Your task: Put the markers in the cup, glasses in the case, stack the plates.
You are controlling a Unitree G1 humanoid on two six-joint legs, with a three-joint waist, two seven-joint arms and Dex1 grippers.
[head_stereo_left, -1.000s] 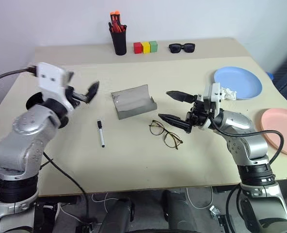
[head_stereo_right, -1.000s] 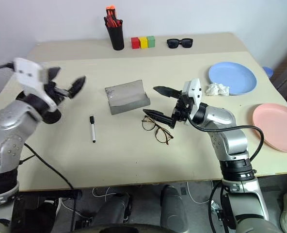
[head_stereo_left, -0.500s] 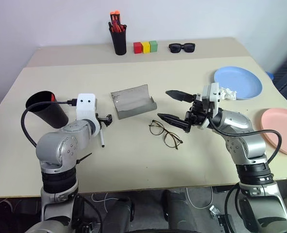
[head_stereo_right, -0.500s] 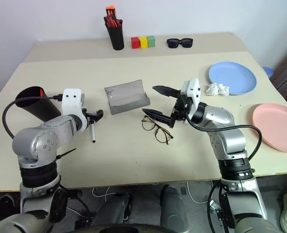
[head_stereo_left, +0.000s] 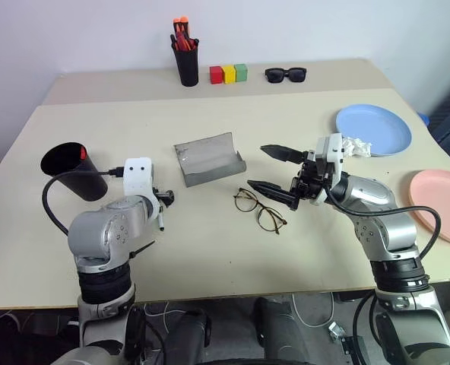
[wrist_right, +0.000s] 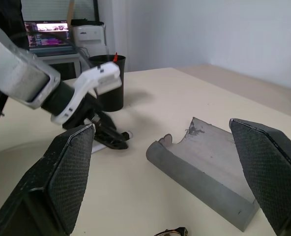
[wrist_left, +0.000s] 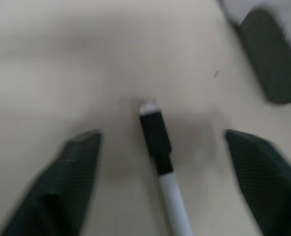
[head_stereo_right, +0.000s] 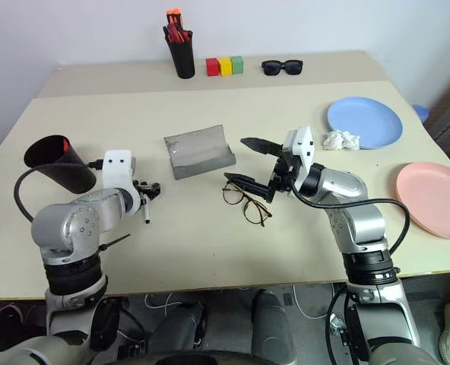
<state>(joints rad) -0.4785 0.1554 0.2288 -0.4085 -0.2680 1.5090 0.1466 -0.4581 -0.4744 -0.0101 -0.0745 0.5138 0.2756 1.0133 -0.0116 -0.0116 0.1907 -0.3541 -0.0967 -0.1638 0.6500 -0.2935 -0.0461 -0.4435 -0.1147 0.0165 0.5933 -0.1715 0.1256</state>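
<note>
Jaws on the left gripper (wrist_left: 160,162) stand apart on either side of the marker (wrist_left: 161,157), not touching it; the marker is slim, white-bodied with a black cap, lying flat on the table (head_stereo_left: 210,251) near the black cup (head_stereo_left: 73,171) (a red tip shows inside it). Over by the glasses (head_stereo_left: 259,211), the right gripper (head_stereo_left: 274,169) hangs wide open and empty, beside the open grey case (head_stereo_left: 208,157).

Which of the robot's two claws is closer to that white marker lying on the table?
Left. The left gripper is down over the white marker, one finger on either side of its black cap. The right gripper hangs open across the table, above the glasses.
</note>
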